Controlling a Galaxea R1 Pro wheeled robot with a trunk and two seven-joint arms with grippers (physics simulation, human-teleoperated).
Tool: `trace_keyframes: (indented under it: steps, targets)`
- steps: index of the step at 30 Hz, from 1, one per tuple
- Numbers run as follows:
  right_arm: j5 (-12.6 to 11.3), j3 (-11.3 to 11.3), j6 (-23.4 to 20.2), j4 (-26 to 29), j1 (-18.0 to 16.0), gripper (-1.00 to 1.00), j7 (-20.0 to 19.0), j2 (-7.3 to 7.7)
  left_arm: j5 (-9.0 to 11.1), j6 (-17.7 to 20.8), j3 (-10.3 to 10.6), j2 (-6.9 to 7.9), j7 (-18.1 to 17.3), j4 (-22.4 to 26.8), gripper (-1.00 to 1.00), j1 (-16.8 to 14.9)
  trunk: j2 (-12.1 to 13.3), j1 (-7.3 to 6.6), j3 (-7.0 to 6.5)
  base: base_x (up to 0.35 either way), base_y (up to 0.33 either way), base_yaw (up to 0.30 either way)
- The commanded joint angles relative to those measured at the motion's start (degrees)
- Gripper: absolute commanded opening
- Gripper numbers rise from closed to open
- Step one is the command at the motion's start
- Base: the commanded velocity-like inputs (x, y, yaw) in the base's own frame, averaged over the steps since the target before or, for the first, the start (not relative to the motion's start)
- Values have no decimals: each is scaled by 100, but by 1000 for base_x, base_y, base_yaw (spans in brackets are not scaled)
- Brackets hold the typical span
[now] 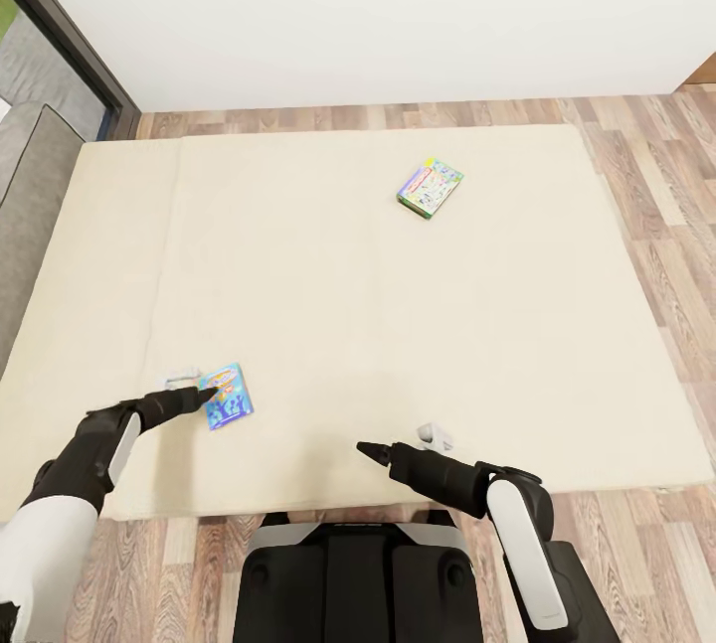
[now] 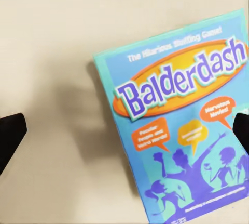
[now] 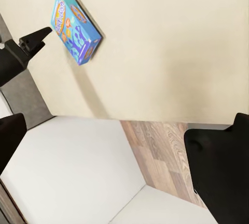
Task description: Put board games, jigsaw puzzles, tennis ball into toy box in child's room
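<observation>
— Where are the games?
— Flat glossy blue box [image 1: 226, 397] lies on the smooth beige bed [image 1: 328, 325]; left hand [image 2: 124, 128] spread open above it. Green-edged box [image 1: 430, 188] farther off.
— Right hand [image 3: 119, 146]?
— Open, empty.

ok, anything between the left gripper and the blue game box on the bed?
Nothing visible. The left gripper hangs right over the blue game box, jaws open and straddling it, with bare mattress around it.
</observation>
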State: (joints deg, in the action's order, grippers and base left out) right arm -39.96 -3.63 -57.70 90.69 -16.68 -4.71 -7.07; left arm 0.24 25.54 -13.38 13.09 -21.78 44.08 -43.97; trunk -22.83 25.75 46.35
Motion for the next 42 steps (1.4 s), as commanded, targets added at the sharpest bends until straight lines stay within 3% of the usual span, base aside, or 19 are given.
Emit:
trace_keyframes:
  steps: [1, 25, 28, 32, 42]
  targets:
    - [56, -10, -24, 3, -2, 100, -49, -4, 3, 0, -70, -8, -3, 9, 100, -4, -9, 3, 6, 0, 0, 0]
    - [28, -154, -76, 21, -17, 100, -116, -19, 11, -282, -175, -107, 86, 12, 100, -7, -9, 3, 46, 0, 0, 0]
    - [2, -340, -105, 21, -26, 100, -122, -82, 11, -290, -174, -119, 86, 12, 100, -7, -9, 3, 68, 0, 0, 0]
    - [-16, -781, -112, 27, -40, 100, -119, -235, 11, -294, -179, -126, 86, 12, 100, -7, -9, 3, 101, 0, 0, 0]
    - [-20, -929, -126, 28, -46, 100, -125, -251, 11, -325, -178, -130, 86, 13, 100, -7, -9, 3, 186, 0, 0, 0]
